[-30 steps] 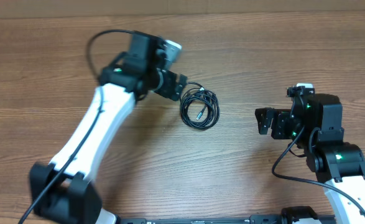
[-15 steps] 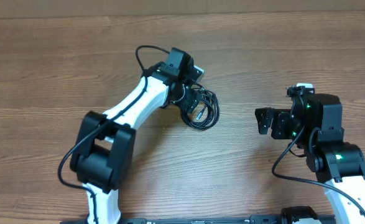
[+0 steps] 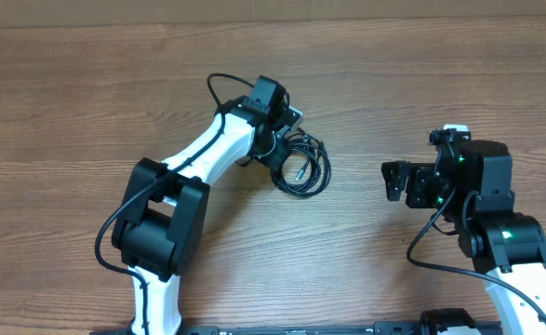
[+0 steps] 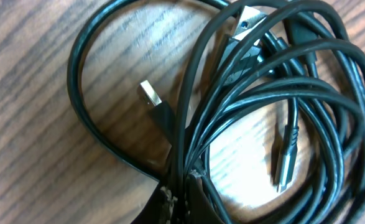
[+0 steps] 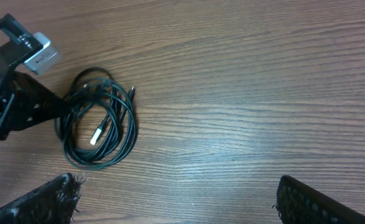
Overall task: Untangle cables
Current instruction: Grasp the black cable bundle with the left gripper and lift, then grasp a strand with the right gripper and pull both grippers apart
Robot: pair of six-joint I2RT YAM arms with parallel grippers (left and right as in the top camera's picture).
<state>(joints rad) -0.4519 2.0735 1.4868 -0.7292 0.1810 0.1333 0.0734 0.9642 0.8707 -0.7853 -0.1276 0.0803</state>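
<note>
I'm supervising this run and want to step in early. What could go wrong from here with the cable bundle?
1. The left gripper seems to pinch several strands of the cables at once, so a pull may drag the whole bundle instead of freeing one cord.
2. The USB plug lies inside the loops and could snag, tightening the tangle.
3. The right gripper is open and apart, so nothing anchors the bundle.
</note>
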